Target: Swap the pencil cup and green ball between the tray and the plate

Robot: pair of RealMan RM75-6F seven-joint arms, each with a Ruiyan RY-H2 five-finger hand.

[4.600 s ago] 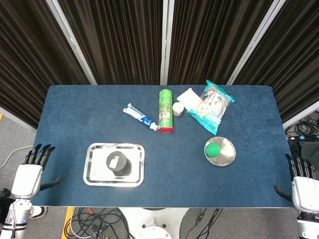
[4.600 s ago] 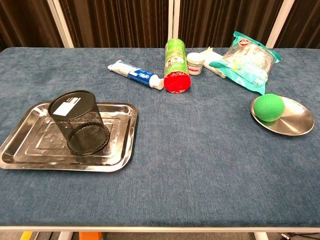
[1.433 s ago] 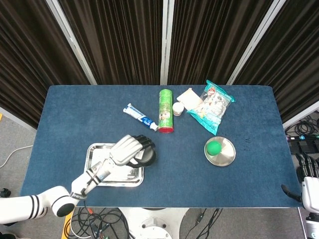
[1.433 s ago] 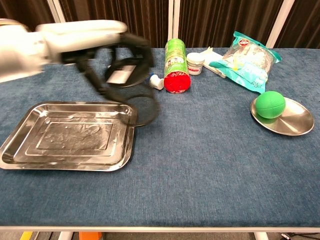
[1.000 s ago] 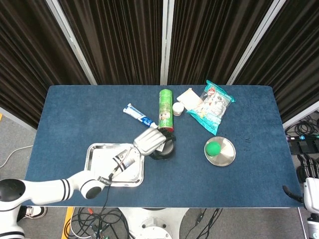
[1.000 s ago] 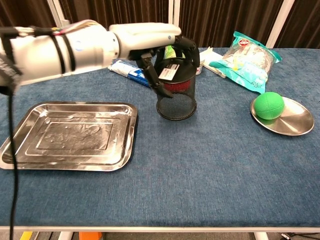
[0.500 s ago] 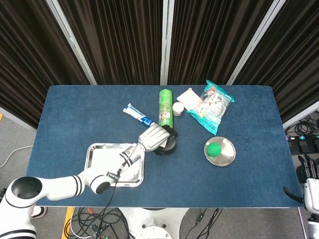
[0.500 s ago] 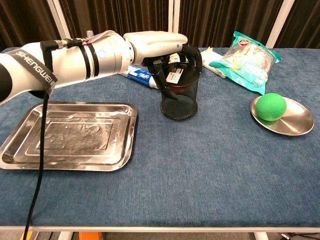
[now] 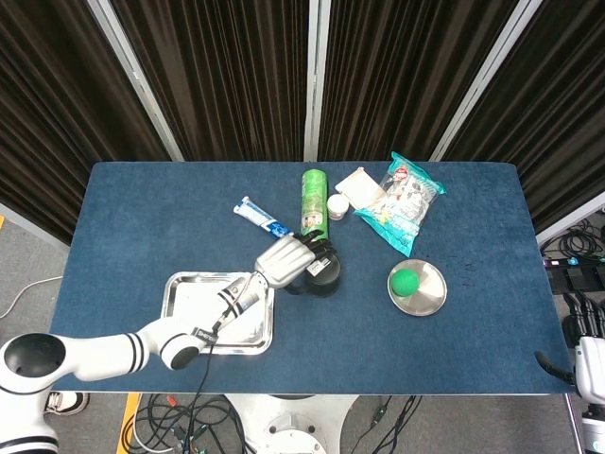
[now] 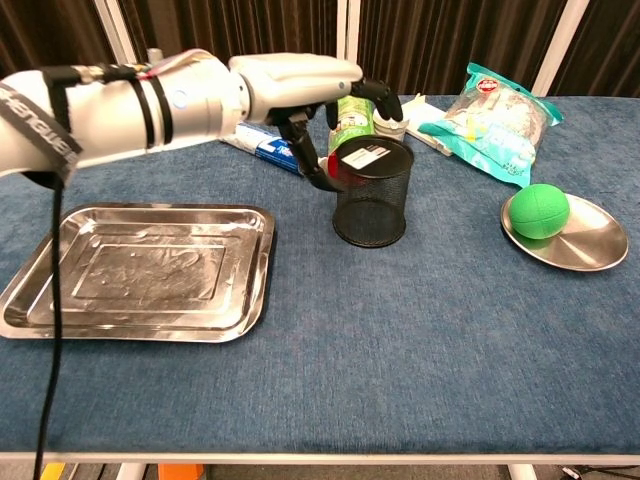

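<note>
Dark curtains hang behind a table (image 9: 142, 208) with a blue cloth on it.

On the near left lies one metal tray (image 10: 140, 270), with nothing in it. Next comes the left hand (image 10: 300, 85). It is up by the top of the cup (image 10: 372, 192), and its fingers are spread apart. They seem to be off the cup or just touching it; I cannot tell which. The one black cup stands upside down on the cloth in the middle, between the tray and the plate (image 10: 585, 248).

Behind the cup lie one toothpaste tube (image 9: 262, 218), one green can (image 9: 313, 202) on its side, and one small white jar (image 9: 337, 205). Further right is one snack bag (image 9: 401, 201).

On the near right is one round plate, and the one green ball (image 10: 538, 211) sits on it.

Only a bit of the right hand (image 9: 588, 364) shows at the far right edge, away from the table. Its fingers are open.

I think the cup has been parked on the cloth so the ball can move first. The next move would be to lift the ball off the plate and put it in the tray. Then the cup can go on the plate.
</note>
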